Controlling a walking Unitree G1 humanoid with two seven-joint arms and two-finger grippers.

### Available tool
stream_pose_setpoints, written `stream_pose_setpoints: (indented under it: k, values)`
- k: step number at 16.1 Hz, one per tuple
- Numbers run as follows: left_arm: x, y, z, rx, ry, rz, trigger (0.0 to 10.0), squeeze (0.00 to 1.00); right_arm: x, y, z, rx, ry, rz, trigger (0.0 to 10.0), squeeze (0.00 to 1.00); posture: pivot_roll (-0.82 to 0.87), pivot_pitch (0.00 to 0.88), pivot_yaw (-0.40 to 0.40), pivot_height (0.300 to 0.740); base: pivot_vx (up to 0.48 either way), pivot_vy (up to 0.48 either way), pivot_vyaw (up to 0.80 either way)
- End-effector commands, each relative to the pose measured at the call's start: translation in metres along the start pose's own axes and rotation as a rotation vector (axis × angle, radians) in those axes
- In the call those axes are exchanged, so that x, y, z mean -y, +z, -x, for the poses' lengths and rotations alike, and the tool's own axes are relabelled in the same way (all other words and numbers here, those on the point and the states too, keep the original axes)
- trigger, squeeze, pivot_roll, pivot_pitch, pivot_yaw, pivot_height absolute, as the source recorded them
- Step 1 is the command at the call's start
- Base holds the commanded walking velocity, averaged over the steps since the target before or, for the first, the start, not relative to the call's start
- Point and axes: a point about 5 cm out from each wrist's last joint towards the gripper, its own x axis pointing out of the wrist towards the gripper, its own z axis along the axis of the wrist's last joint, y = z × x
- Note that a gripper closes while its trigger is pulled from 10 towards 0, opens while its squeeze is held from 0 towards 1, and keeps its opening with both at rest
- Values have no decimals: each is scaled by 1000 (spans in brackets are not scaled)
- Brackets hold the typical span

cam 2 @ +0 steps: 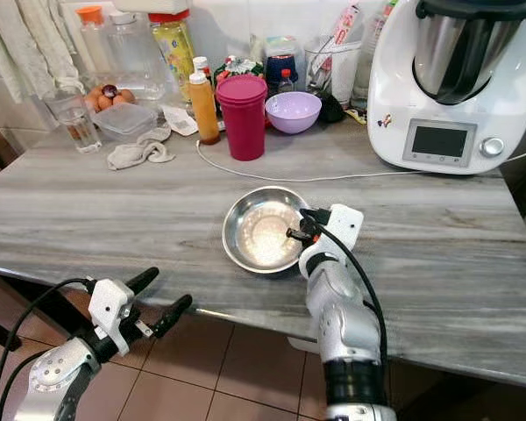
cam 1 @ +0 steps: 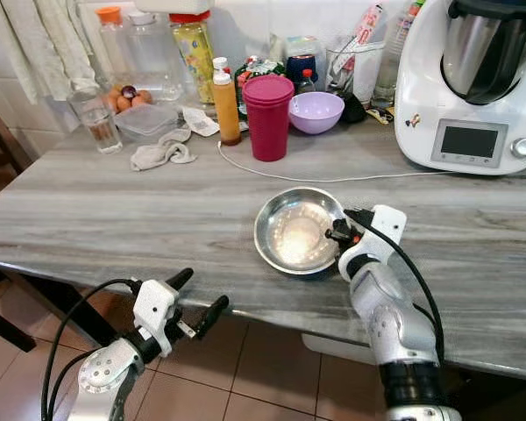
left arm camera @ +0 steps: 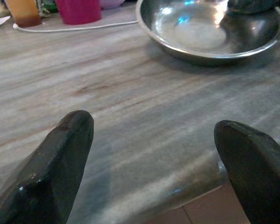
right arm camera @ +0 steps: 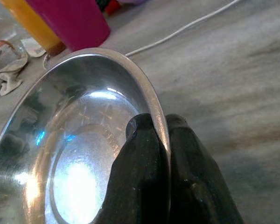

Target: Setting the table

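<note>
We saw our right gripper (cam 1: 340, 230) clamped on the rim of the steel bowl (cam 1: 294, 230), one black finger inside the wall and the other outside, pressed together on the thin edge, as the right wrist view (right arm camera: 161, 140) showed plainly. The bowl sat on the grey wood-grain table (cam 1: 105, 210), spreading away from that gripper toward our left side. Beyond the gripper and farther from us ran a white cable (cam 1: 333, 178) across the tabletop. Past the cable and left of the gripper stood a stack of magenta cups (cam 1: 269, 117), with an orange sauce bottle (cam 1: 226, 107) just beside them and a lilac bowl (cam 1: 316, 111) near them at the back. To the gripper's right and well behind it stood a white kitchen machine (cam 1: 469, 83).

Our left gripper (cam 1: 197, 302) hovered just over the near edge of the table, its fingers (left arm camera: 60, 158) spread apart and holding nothing. The steel bowl lay ahead of it and to its right, well apart. Far ahead of it, toward the wall, were a crumpled cloth (cam 1: 162, 151) and a drinking glass (cam 1: 97, 118).
</note>
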Motion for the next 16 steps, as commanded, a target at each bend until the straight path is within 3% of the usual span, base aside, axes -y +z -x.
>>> stream_pose_setpoints:
  k: [1,2,5,8,10,16]
  values:
    - [0,2,0,10,-18,-18,10000,0,-8,0,-4,-15,19,-1,10000,710,-226,24,57,740,0,0,0]
    - [1,2,0,11,-20,-21,10000,0,-9,0,-6,-14,22,-8,10000,1000,-226,25,57,740,0,0,0]
    - [1,12,-6,51,-18,-43,10000,0,-15,2,-8,5,39,41,10000,1000,-226,31,60,740,0,0,0]
    - [1,45,-21,128,-29,-52,10000,0,-12,-3,-4,-11,48,26,10000,1000,-231,33,60,740,0,0,0]
    - [2,56,-23,146,-36,-48,10000,0,-10,-2,-1,-3,52,30,10000,1000,-235,32,63,740,0,0,0]
    - [8,63,-26,135,-55,-49,10000,0,-8,0,3,13,71,63,10000,1000,-243,30,71,740,0,0,0]
